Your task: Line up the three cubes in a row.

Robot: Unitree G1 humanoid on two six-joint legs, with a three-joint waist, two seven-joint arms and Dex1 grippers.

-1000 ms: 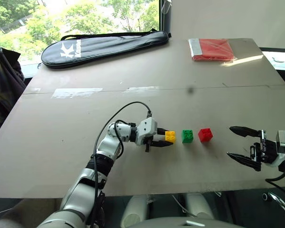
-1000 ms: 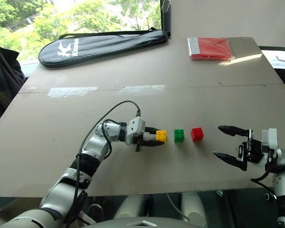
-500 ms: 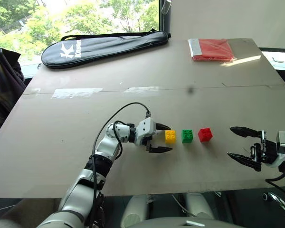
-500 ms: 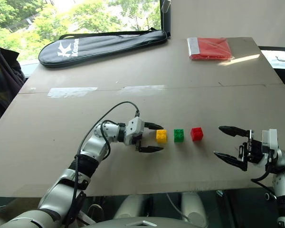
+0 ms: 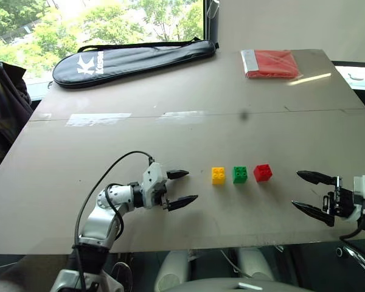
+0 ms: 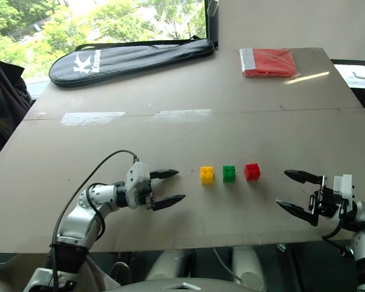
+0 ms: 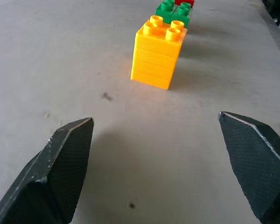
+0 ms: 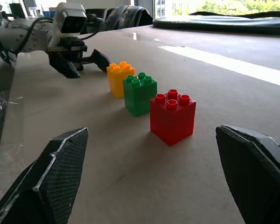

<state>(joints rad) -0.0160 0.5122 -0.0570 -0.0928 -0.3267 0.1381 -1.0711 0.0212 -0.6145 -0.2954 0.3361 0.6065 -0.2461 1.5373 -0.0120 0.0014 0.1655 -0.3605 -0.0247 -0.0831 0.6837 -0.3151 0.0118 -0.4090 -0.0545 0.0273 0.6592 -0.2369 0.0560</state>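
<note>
The left hand [image 5: 177,188] hangs empty with fingers spread; a second ago it was clamped on the yellow cube [image 5: 218,175], which now stands free on the table [image 5: 170,131] a short way ahead of its fingertips. Beyond it stand the green cube [image 5: 239,174] and the red cube [image 5: 263,172], narrowly apart in one row. The right hand [image 5: 311,193], also spread and empty, waits past the red end. These look light, rigid and smooth-sided, best pinched across flat opposite faces below the studs.

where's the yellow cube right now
In the left eye view the yellow cube stands on the table, leftmost of the row, beside the green cube, with the open left gripper clear of it.
</note>
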